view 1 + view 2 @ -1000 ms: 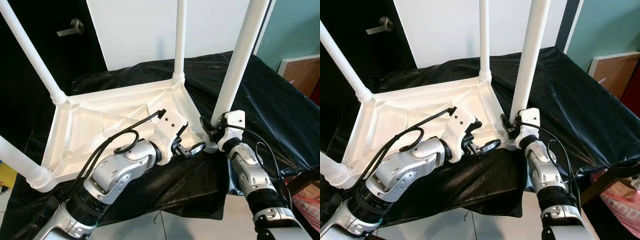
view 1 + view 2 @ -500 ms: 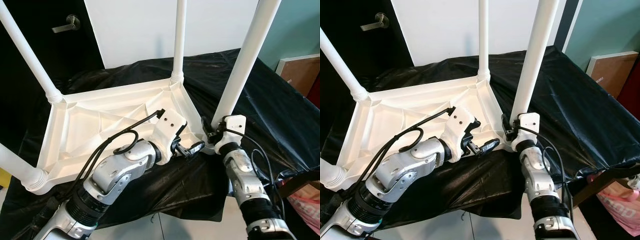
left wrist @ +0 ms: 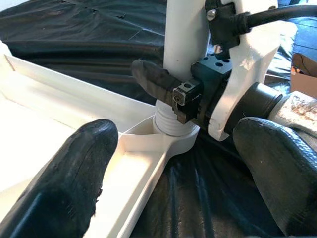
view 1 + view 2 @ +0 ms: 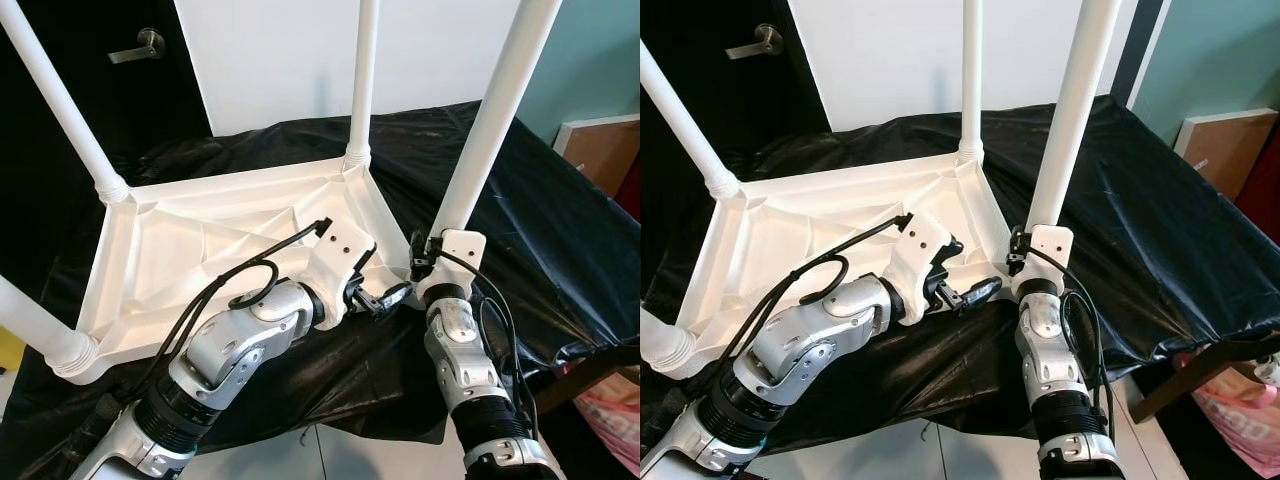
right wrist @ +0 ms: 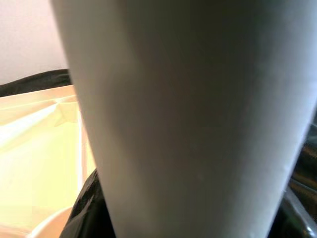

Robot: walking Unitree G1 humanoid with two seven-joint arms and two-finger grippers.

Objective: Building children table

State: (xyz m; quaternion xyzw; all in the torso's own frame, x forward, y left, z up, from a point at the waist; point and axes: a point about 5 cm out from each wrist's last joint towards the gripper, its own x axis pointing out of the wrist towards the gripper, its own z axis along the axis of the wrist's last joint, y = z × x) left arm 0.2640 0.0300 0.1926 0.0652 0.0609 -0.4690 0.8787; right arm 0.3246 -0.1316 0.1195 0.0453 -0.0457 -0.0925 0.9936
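Note:
The white plastic children's table [image 4: 240, 185] lies upside down on a black sheet, with its legs pointing up. My right gripper [image 4: 425, 262] is shut on the base of the near right leg [image 4: 490, 130], just above its threaded socket [image 3: 176, 129]. One of the right gripper's fingers [image 3: 151, 79] wraps the leg in the left wrist view. The right wrist view looks at this leg [image 5: 188, 114] from very close. My left gripper [image 4: 385, 297] is open beside that corner. One of its fingers [image 3: 74, 168] is over the table's underside and the other is outside the rim.
The black sheet [image 4: 540, 210] covers the work surface and hangs over its front edge. A dark door with a lever handle [image 4: 135, 47] stands at the back left beside a white panel [image 4: 280, 60]. A cardboard box [image 4: 605, 150] and a pink bag [image 4: 610, 410] are at the right.
My right forearm has swung in to the left under the leg, while its gripper stays on the leg base. The left arm has hardly moved.

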